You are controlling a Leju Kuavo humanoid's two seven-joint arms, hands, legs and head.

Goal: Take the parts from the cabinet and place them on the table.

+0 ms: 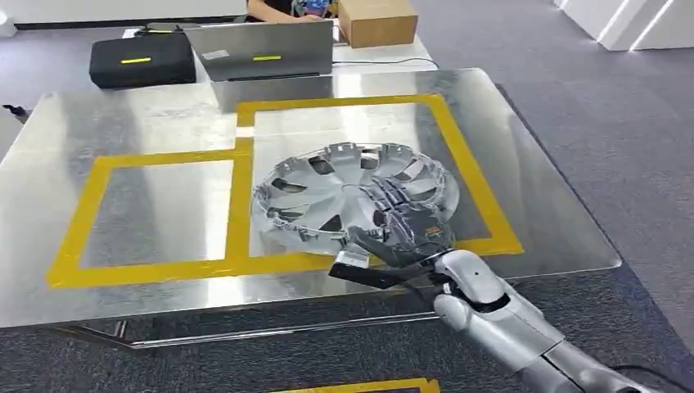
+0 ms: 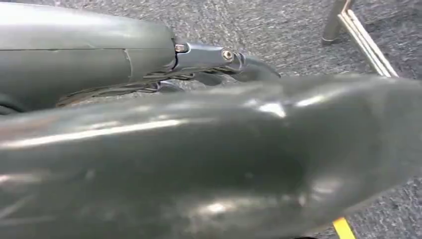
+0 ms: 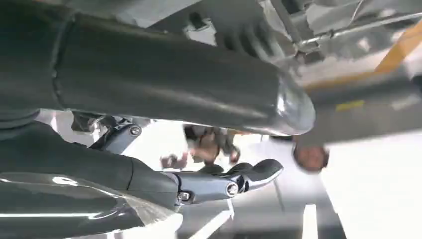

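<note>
A silver plastic wheel cover [image 1: 352, 195] was gripped at its near rim by the right robot hand [image 1: 401, 241], above the shiny metal surface [image 1: 147, 205] toward its front edge.

The counter [image 1: 147, 131] is a shiny metal sheet marked with yellow tape [image 1: 237, 196] into two adjoining rectangles, a smaller one on the left and a larger one on the right. A silver hubcap [image 1: 352, 196] lies flat in the right rectangle, near its front edge. Grey carpet [image 1: 589, 106] surrounds the counter.

silver hubcap [image 1: 352, 192], yellow tape outlines [image 1: 237, 205], shiny metal table [image 1: 147, 123]
</note>
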